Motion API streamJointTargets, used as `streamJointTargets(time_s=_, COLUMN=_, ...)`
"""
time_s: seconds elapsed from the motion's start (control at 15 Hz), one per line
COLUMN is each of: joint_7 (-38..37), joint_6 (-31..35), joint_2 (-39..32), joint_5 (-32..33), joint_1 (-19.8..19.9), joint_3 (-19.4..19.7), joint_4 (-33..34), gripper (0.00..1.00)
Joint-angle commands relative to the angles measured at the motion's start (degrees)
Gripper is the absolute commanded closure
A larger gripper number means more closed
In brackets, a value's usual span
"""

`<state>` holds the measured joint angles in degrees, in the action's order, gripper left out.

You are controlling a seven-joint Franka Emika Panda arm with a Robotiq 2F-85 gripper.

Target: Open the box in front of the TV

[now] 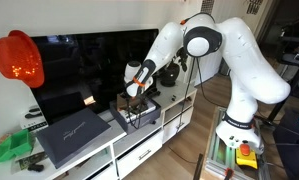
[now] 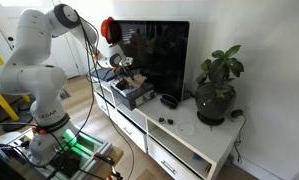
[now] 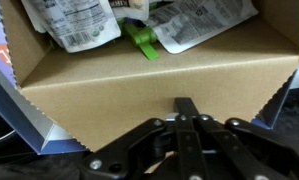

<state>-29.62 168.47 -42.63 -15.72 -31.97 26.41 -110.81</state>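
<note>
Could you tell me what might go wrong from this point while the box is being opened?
The hand works close to the TV screen; a wide swing might strike it.
Pressing on the lid could shift the whole box on the cabinet rather than hinge it.
Packets lie loose inside the box; tipping it might spill them.

box (image 1: pixel 139 118) | dark grey, open, brown inside | TV (image 1: pixel 89 65) | black, upright, just behind box
</note>
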Motion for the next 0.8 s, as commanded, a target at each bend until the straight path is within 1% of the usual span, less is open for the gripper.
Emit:
streamJointTargets(time_s=0.0, joint_7=-3.52, joint_6=-1.0, joint_2=-0.3, joint_5=2.98, joint_1=2.31, joint_3=-2.82, joint_4=-1.25, gripper=1.0)
streamJointTargets(time_s=0.13, joint_7=-4.4, joint_6=-0.78, joint_2=1.47, joint_5=4.15, joint_1=1.56, joint_3=-2.08, joint_4=-2.79, gripper=1.0)
streamJointTargets(time_s=0.4, joint_7=-4.39, joint_6=0.01, joint_2=7.06, joint_5=6.38, joint_1=0.54, joint_3=-1.83, joint_4=-7.79, gripper=1.0)
streamJointTargets(time_s=0.73, joint_7=-4.15, joint_6=0.78, joint_2=12.86, joint_5=9.04, joint_1=0.21, joint_3=-2.01, joint_4=-13.74, gripper=1.0)
